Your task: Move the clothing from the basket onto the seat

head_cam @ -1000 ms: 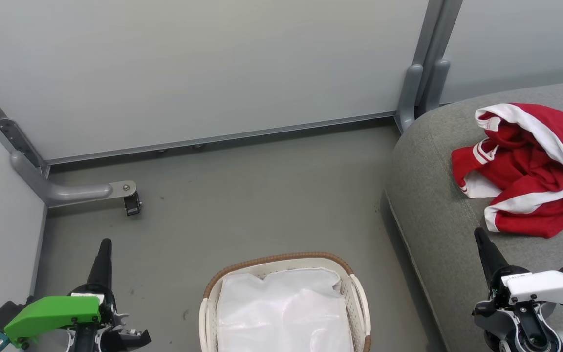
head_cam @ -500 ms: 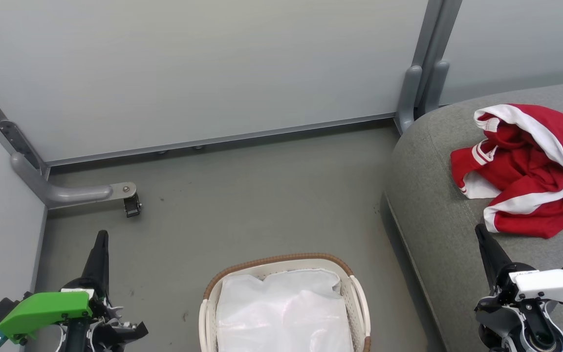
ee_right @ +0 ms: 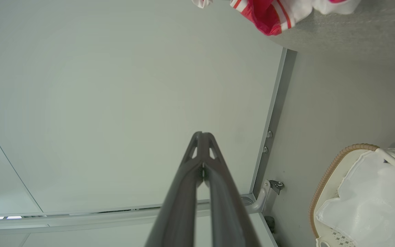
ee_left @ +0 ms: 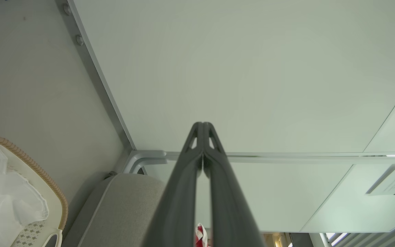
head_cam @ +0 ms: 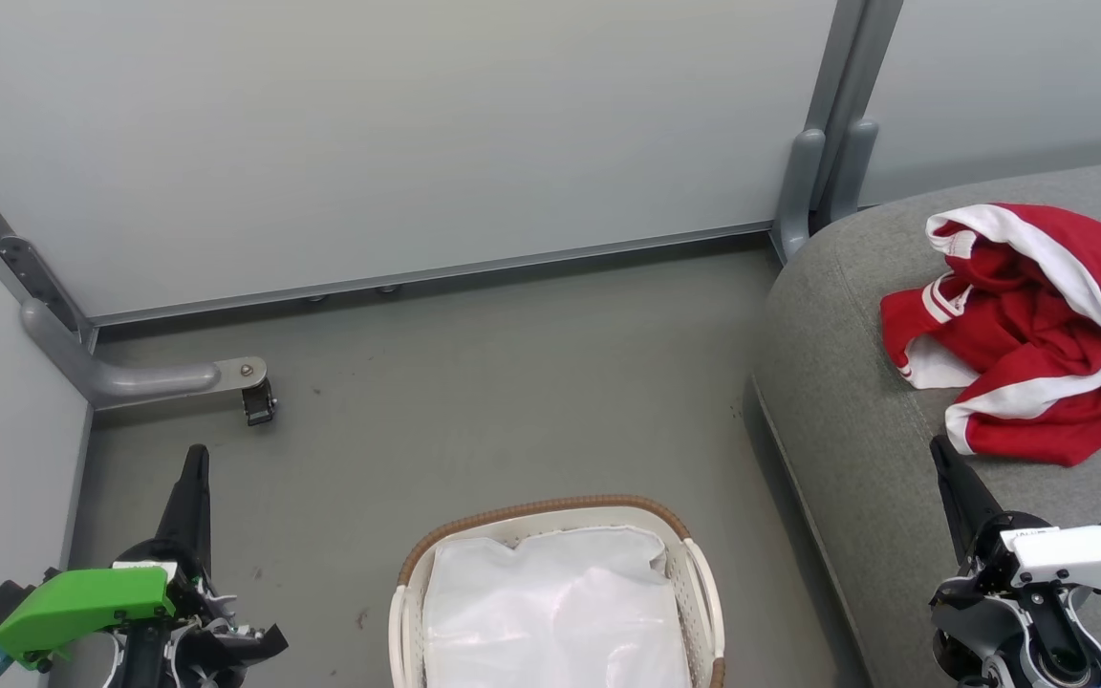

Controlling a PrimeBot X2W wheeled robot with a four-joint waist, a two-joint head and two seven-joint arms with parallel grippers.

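Observation:
The red clothing (head_cam: 1028,330) with white stripes lies crumpled on the grey seat (head_cam: 847,401) at the right. On the floor at bottom centre stands the white basket (head_cam: 407,612) with its brown rim, holding just its white liner (head_cam: 550,612). My left gripper (head_cam: 195,457) is shut at the lower left, over bare floor left of the basket, with nothing in it. Over the seat's front part my right gripper (head_cam: 939,444) is shut and empty, its tip just below the clothing. The wrist views show the left gripper (ee_left: 202,125) and right gripper (ee_right: 201,134) with jaws pressed together.
Grey partition panels (head_cam: 398,124) wall the back and left. A metal foot with a caster (head_cam: 257,401) juts onto the floor at the left. A post (head_cam: 823,143) stands at the seat's corner. Open floor (head_cam: 512,382) lies between basket and panels.
Both grippers have risen slightly, the left one a bit leftward. The clothing and the basket have stayed put.

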